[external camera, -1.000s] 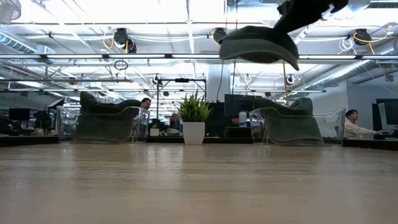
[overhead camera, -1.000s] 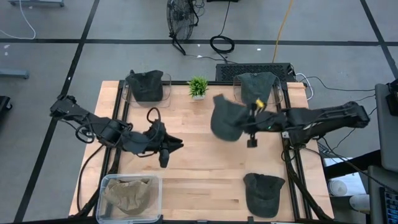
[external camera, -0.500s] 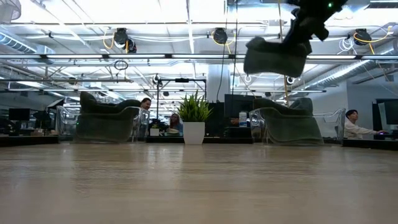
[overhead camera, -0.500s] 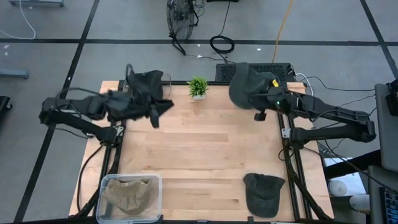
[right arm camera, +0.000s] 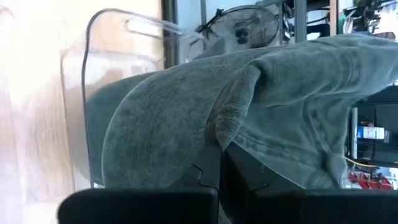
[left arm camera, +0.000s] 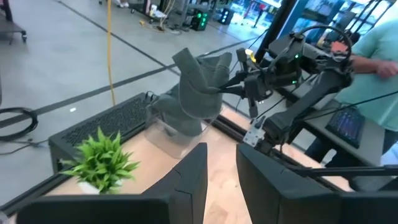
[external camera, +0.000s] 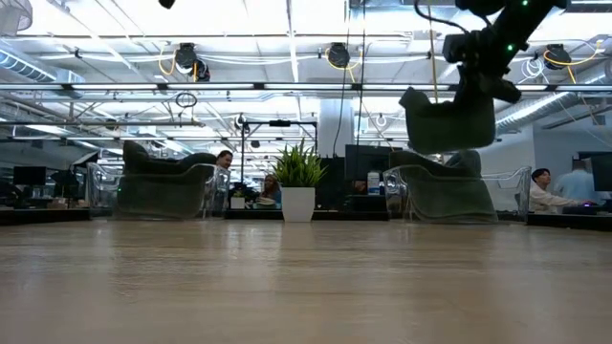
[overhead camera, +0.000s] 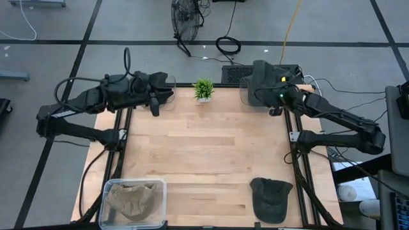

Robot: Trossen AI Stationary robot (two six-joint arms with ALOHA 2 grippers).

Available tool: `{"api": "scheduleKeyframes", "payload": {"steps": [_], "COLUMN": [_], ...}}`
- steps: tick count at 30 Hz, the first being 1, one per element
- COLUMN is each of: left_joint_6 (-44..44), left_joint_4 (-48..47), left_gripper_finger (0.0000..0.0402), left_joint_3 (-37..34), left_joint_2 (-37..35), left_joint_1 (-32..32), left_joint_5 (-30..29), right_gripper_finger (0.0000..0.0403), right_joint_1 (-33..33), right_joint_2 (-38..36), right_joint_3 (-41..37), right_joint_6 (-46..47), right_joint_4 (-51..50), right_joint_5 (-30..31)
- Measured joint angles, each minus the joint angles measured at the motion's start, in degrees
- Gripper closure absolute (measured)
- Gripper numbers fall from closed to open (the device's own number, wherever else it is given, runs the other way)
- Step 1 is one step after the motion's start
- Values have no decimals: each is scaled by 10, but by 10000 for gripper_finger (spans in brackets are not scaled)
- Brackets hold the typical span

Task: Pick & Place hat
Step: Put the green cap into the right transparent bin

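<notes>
Now that the right arm has carried the hat from over the middle of the desk to the far right corner, the hat hangs directly beneath the right jaws and above the clear bin that stands there. The right jaws are fully closed on a fold of the hat's fabric; the right wrist view shows the cloth pinched between them, with the bin's wall just beyond and below. In the low view the hat hangs clear of the bin, not yet touching it or the hat already lying inside. Judged from this, the carry phase is essentially complete and the release phase is next: the hat needs lowering into the bin before the jaws part. The left arm has moved from the desk's near-left area to the far left corner, where the left jaws stand partly open and hold nothing; its wrist view shows a gap between the fingers, with the small plant just ahead. Another hat lies on the near right of the desk, well apart from both jaws, and appears still to need handling.
</notes>
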Motion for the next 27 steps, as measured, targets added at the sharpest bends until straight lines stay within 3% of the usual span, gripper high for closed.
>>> {"api": "scheduleKeyframes", "payload": {"steps": [12,27], "left_joint_6": [-2,-50], "left_joint_4": [5,68], "left_gripper_finger": [309,309], "left_joint_3": [0,0], "left_joint_2": [9,12], "left_joint_1": [30,53], "left_joint_5": [0,24], "right_gripper_finger": [400,399], "right_joint_1": [-5,-5], "right_joint_2": [18,17], "right_joint_3": [-67,-144], "right_joint_6": [-13,-13], "right_joint_4": [64,150], "right_joint_5": [-2,-58]}}
